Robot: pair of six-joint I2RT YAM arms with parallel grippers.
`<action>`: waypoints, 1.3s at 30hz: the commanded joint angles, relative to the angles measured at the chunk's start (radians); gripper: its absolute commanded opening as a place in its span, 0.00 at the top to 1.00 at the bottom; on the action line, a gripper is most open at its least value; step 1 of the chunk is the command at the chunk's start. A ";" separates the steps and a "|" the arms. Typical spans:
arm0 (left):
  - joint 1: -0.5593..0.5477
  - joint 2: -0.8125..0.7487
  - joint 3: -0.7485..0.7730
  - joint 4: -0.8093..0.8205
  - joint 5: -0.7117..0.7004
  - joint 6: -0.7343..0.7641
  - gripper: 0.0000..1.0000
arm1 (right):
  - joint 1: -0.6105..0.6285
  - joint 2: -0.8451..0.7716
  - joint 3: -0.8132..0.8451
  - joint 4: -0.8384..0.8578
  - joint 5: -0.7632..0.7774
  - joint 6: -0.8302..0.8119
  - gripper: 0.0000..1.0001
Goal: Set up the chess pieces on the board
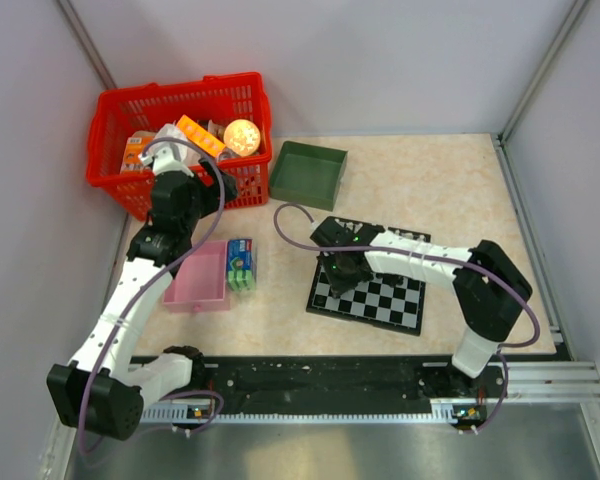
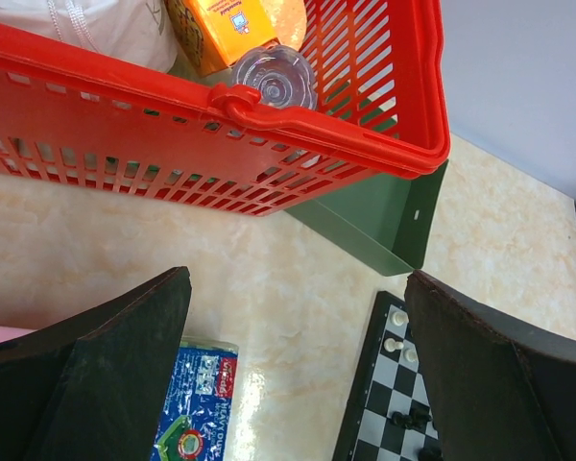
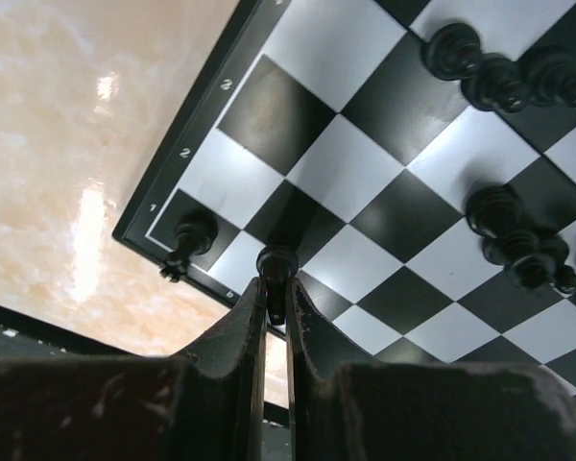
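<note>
Chess pieces: tiny, rigid black figures, judged light, smooth and easily tipped, best pinched across the narrow stem below the head. One black piece (image 3: pixel 276 261) is clamped between the jaws of the right gripper (image 3: pixel 276 288) over the board (image 3: pixel 317 58) at its edge row, with a second black piece (image 3: pixel 194 232) just beside it at 10 o'clock and loose black pieces (image 3: pixel 518 240) at 2 o'clock. Left gripper (image 2: pixel 295 317): jaws wide apart, holding nothing, near the red basket (image 2: pixel 221 106).
</note>
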 commanded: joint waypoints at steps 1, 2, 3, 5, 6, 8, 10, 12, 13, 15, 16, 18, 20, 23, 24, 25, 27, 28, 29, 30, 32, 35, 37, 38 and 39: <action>0.007 -0.032 -0.003 0.054 -0.010 -0.010 0.02 | 0.036 -0.054 -0.006 0.024 -0.018 0.037 0.93; 0.005 -0.036 -0.003 0.054 -0.011 -0.011 0.02 | 0.043 -0.053 -0.006 0.026 -0.019 0.043 0.93; 0.007 -0.037 -0.005 0.054 -0.013 -0.011 0.02 | 0.048 -0.052 -0.004 0.027 -0.018 0.046 0.93; 0.005 -0.045 -0.008 0.056 -0.017 -0.013 0.02 | 0.054 -0.048 -0.006 0.030 -0.018 0.050 0.93; 0.005 -0.045 -0.009 0.057 -0.019 -0.013 0.02 | 0.057 -0.046 -0.006 0.030 -0.015 0.053 0.93; 0.007 -0.049 -0.011 0.057 -0.022 -0.013 0.02 | 0.059 -0.046 -0.009 0.029 -0.016 0.057 0.93; 0.005 -0.052 -0.014 0.057 -0.025 -0.014 0.02 | 0.062 -0.048 -0.012 0.029 -0.016 0.060 0.93; 0.007 -0.054 -0.019 0.059 -0.030 -0.018 0.02 | 0.063 -0.051 -0.017 0.026 -0.016 0.057 0.93; 0.005 -0.054 -0.020 0.059 -0.027 -0.019 0.02 | 0.063 -0.048 -0.015 0.016 -0.012 0.054 0.93; 0.007 -0.052 -0.019 0.059 -0.024 -0.019 0.02 | 0.063 -0.049 -0.014 0.013 -0.008 0.053 0.93; 0.007 -0.052 -0.019 0.060 -0.025 -0.021 0.02 | 0.062 -0.049 -0.015 0.013 -0.010 0.051 0.93; 0.007 -0.051 -0.019 0.062 -0.025 -0.021 0.02 | 0.062 -0.045 -0.012 0.013 -0.015 0.050 0.93; 0.005 -0.051 -0.017 0.063 -0.025 -0.021 0.02 | 0.062 -0.040 -0.012 0.013 -0.011 0.050 0.93; 0.005 -0.046 -0.014 0.063 -0.021 -0.021 0.02 | 0.062 -0.031 -0.015 0.013 -0.005 0.047 0.93; 0.007 -0.046 -0.015 0.063 -0.021 -0.019 0.02 | 0.062 -0.031 -0.015 0.015 -0.007 0.045 0.93; 0.007 -0.048 -0.016 0.062 -0.022 -0.019 0.02 | 0.063 -0.029 -0.017 0.015 -0.007 0.048 0.93; 0.007 -0.048 -0.017 0.060 -0.024 -0.019 0.02 | 0.062 -0.029 -0.020 0.015 -0.005 0.051 0.92; 0.007 -0.048 -0.017 0.060 -0.022 -0.019 0.02 | 0.063 -0.028 -0.021 0.015 -0.007 0.051 0.92; 0.005 -0.048 -0.019 0.060 -0.024 -0.019 0.02 | 0.063 -0.026 -0.023 0.015 -0.008 0.050 0.92; 0.007 -0.051 -0.020 0.060 -0.022 -0.021 0.02 | 0.062 -0.026 -0.023 0.016 -0.013 0.050 0.92; 0.007 -0.051 -0.020 0.060 -0.024 -0.021 0.02 | 0.063 -0.026 -0.021 0.016 -0.013 0.047 0.92; 0.007 -0.049 -0.020 0.060 -0.019 -0.022 0.02 | 0.063 -0.023 -0.024 0.016 -0.022 0.042 0.92; 0.007 -0.049 -0.020 0.060 -0.022 -0.022 0.02 | 0.063 -0.017 -0.026 0.016 -0.022 0.039 0.92; 0.005 -0.049 -0.020 0.060 -0.024 -0.022 0.02 | 0.065 -0.016 -0.024 0.016 -0.022 0.040 0.92; 0.005 -0.048 -0.020 0.060 -0.024 -0.022 0.02 | 0.063 -0.014 -0.026 0.018 -0.022 0.040 0.92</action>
